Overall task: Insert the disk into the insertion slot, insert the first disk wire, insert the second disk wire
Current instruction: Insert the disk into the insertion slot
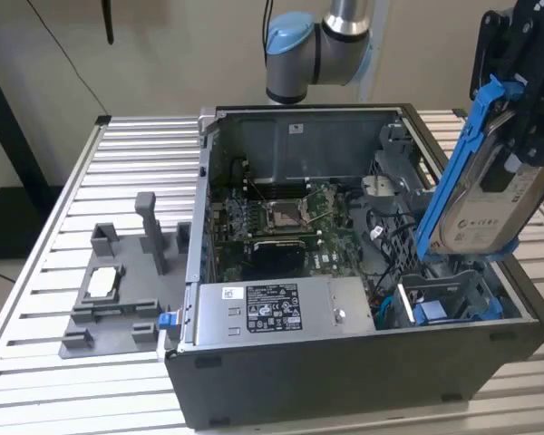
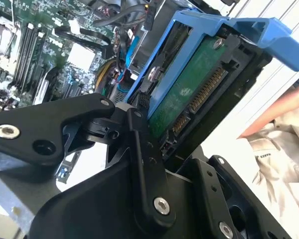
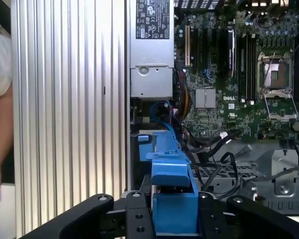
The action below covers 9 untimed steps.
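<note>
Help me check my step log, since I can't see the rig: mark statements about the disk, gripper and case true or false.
1. The gripper holds the disk. True.
2. The disk sits fully in the slot. False: it hangs tilted, mostly above the case.
3. The disk's carrier is red. False: it is blue.
4. The case lies open, with the motherboard showing. True.
5. A grey fixture lies at the exterior view's left of the case. True.
</note>
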### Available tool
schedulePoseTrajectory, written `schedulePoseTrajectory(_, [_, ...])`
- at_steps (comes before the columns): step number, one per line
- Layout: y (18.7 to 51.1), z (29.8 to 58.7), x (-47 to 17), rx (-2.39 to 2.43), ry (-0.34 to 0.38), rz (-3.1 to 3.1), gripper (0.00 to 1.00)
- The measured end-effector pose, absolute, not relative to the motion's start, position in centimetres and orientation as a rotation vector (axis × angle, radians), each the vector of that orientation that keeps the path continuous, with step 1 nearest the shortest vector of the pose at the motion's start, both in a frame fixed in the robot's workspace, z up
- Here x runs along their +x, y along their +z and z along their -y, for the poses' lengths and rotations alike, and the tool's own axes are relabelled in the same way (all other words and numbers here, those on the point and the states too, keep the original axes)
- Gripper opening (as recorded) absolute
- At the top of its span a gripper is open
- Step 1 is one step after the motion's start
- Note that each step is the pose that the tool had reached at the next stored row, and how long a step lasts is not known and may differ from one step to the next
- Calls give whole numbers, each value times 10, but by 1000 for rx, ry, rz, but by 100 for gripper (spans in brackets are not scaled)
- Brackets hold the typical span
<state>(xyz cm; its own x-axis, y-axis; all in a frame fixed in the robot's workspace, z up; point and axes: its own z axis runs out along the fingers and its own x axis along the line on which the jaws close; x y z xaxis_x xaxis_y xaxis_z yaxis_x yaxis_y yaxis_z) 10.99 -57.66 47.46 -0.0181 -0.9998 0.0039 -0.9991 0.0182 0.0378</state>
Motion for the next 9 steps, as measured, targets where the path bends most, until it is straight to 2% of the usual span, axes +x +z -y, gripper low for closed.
schedulePoseTrajectory(9, [461, 580, 110, 2189, -22, 2229, 33])
